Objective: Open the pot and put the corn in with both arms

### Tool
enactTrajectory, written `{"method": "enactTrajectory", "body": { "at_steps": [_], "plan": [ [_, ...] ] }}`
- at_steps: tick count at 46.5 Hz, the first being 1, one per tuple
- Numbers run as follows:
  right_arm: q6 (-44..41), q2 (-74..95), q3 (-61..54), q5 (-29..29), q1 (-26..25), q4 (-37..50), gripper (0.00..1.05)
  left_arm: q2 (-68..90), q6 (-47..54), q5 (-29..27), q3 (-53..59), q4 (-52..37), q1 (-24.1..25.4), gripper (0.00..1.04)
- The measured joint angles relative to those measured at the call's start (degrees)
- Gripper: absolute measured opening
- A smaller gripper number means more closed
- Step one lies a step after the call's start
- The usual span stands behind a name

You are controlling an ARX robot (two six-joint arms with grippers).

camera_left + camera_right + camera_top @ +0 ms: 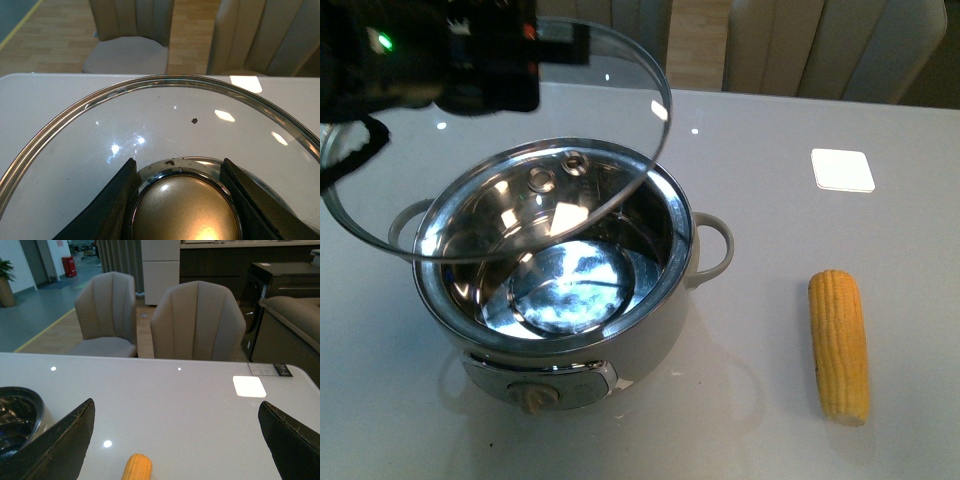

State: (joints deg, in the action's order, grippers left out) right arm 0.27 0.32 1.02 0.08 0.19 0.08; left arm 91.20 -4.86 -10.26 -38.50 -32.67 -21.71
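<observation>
The cream-white pot (650, 345) stands open at the table's left, its shiny steel inside (570, 285) showing. Above and to the left of it my left gripper (179, 167) is shut on the gold-coloured knob (185, 210) of the glass lid (620, 110), which hangs tilted over the pot's rear left. In the front view only the bulky black body of the left arm (450, 55) shows. The yellow corn (839, 345) lies on the table to the pot's right. My right gripper (177, 412) is open above the table, with the corn's tip (136, 467) well below its spread fingers and the pot's rim (22, 412) beside it.
The white table (770, 250) carries a bright square reflection (842, 169) at the back right. Beige chairs (197, 322) stand behind its far edge, over a wooden floor.
</observation>
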Motion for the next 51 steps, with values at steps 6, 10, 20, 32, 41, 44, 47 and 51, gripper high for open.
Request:
{"method": "enactTrajectory", "body": {
  "at_steps": [6,10,20,32,41,44,47,51],
  "plan": [
    [0.0,0.0,0.0,0.0,0.0,0.0,0.96,-4.3,0.9,1.6,3.8,0.0,5.7,0.44],
    [0.0,0.0,0.0,0.0,0.0,0.0,0.96,-5.7,1.6,3.3,6.2,0.0,10.0,0.44],
    [0.0,0.0,0.0,0.0,0.0,0.0,0.96,-6.1,4.3,8.3,8.5,-4.0,22.2,0.44],
    [0.0,0.0,0.0,0.0,0.0,0.0,0.96,4.0,5.9,11.0,8.5,-14.8,36.4,0.43],
    [0.0,0.0,0.0,0.0,0.0,0.0,0.96,15.8,6.8,12.7,8.3,-25.7,40.0,0.43],
    [0.0,0.0,0.0,0.0,0.0,0.0,0.96,19.5,6.8,12.9,7.8,-28.2,40.3,0.44],
    [0.0,0.0,0.0,0.0,0.0,0.0,0.96,23.2,6.8,12.6,7.0,-30.1,40.5,0.43],
    [0.0,0.0,0.0,0.0,0.0,0.0,0.96,28.0,6.8,12.2,5.3,-31.9,40.5,0.43]
  ]
}}
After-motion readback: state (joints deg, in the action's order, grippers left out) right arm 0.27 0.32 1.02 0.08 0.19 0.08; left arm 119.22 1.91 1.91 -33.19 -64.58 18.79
